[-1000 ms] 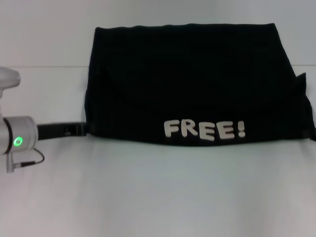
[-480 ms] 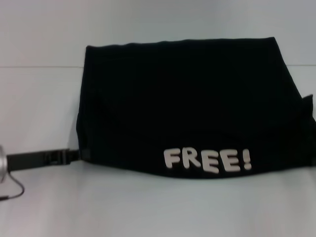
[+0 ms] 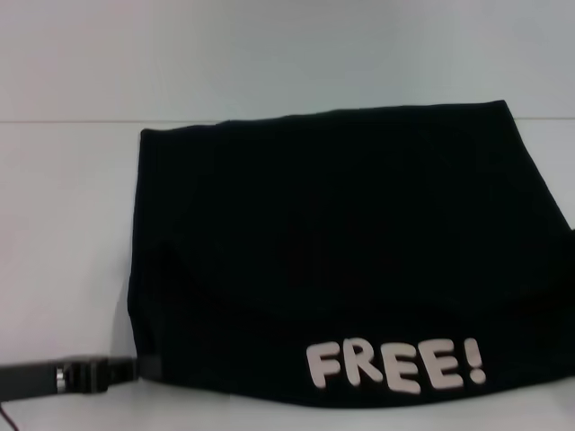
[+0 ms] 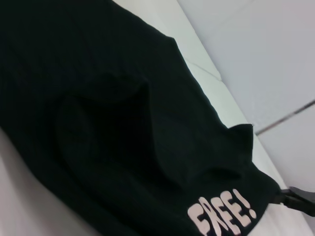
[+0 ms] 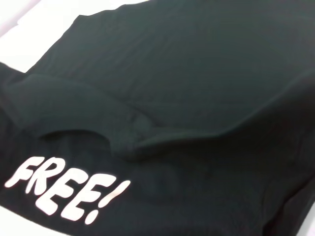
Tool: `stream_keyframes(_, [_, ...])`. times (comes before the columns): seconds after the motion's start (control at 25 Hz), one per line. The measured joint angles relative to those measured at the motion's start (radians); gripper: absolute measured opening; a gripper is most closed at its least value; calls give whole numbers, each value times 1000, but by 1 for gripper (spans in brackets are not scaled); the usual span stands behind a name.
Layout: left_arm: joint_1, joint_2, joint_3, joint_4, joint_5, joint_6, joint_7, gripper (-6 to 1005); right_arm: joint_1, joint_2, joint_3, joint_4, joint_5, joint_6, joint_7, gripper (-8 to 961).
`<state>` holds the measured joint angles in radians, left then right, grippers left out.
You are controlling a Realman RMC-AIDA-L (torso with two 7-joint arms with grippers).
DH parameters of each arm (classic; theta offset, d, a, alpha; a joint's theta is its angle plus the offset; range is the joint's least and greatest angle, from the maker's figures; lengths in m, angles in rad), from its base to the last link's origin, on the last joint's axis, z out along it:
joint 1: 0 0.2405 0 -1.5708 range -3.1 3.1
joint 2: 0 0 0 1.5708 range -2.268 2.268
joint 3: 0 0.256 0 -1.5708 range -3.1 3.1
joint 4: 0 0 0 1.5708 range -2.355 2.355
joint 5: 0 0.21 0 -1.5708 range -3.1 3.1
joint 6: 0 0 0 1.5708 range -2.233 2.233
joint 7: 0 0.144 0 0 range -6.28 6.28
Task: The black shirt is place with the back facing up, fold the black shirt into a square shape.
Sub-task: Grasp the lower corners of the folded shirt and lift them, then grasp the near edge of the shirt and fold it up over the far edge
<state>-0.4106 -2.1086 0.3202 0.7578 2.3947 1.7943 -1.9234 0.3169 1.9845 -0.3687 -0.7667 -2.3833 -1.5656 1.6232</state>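
Shirt: the black shirt [image 3: 341,260] lies on the white counter [image 3: 63,224], already doubled over, with the white "FREE!" lettering [image 3: 395,365] facing up along the near edge.
Shape now: a wide block, broader than it is deep; the far edge slants and the near edge sags in the middle, so it is not yet square.
Left hand: the left hand [image 3: 135,368] sits at the near left corner of the shirt, its dark fingers reaching in to the hem. They look pressed together on the cloth edge, pinching that corner.
Right hand: the right hand [image 4: 290,195] shows only in the left wrist view, as a dark tip touching the shirt's corner just past the lettering. Whether it is spread or pinching, I cannot tell.
Cloth between the hands: a loose ridge and a soft pocket run across the upper layer in both wrist views, so the layers are not lying flat.
Step in hand: probably carrying the near edge, both corners together, to lay the fold.
How to do it well: keep both corners level and moving at one pace, hold light tension across the hem so the ridge pulls out, and set the edge down parallel to the far edge before letting go.
Risk: if one corner leads, the fold skews and the block ends up lopsided.
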Motion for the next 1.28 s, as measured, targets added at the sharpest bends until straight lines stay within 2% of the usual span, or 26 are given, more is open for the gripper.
stream_keyframes(0.36, [23, -9, -2, -8, 37, 149, 16, 33, -62, -5, 17, 0, -7, -74, -40, 54])
stream_keyframes(0.68, [46, -13, -31, -4, 47, 182, 24, 37, -127, -4, 36, 4, -14, -139, -43, 54])
stream_keyframes(0.84, [44, -7, -66, -1, 64, 185, 35, 40, -141, -4, 73, 7, -24, -152, -49, 54])
stream_keyframes(1.04, [-12, 12, -114, -9, 62, 161, 40, 43, -101, -3, 118, 3, -13, -156, -54, 55])
stream_keyframes(1.16, [-68, 27, -127, -31, 59, 107, 28, 44, -45, -13, 155, 4, -11, -144, -48, 55])
stream_keyframes(1.28, [-136, 55, -132, -72, 45, 42, 7, 46, 17, -31, 174, 0, -11, -131, -31, 55])
